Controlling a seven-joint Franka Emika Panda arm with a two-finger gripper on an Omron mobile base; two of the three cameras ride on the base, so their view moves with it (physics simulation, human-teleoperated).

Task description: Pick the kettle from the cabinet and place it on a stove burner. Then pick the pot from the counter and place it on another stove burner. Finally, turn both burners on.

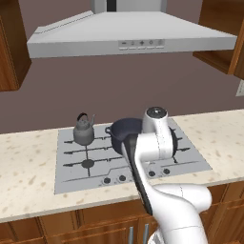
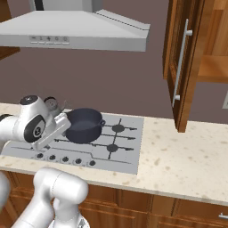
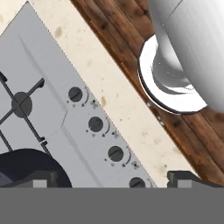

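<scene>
The small grey kettle (image 1: 84, 131) stands on the back left burner of the silver cooktop (image 1: 97, 172). The dark blue-grey pot (image 1: 125, 133) (image 2: 83, 125) sits on a burner beside it, partly behind my arm, and its rim shows in the hand view (image 3: 26, 165). My gripper (image 3: 116, 180) hangs open above the cooktop's front edge, fingertips (image 3: 43, 178) wide apart with nothing between them. A row of dark knobs (image 3: 95, 124) lies just ahead of it. Bare burners (image 2: 118, 128) (image 3: 21, 104) remain free. The wooden cabinet (image 2: 189, 67) stands open at the right.
A grey range hood (image 1: 128, 35) hangs over the cooktop. Beige speckled counter (image 1: 28, 174) (image 2: 178, 160) runs on both sides. The open cabinet door with its long silver handle (image 2: 180, 62) juts out over the right counter. Brown cupboards (image 3: 131, 48) lie below the counter's edge.
</scene>
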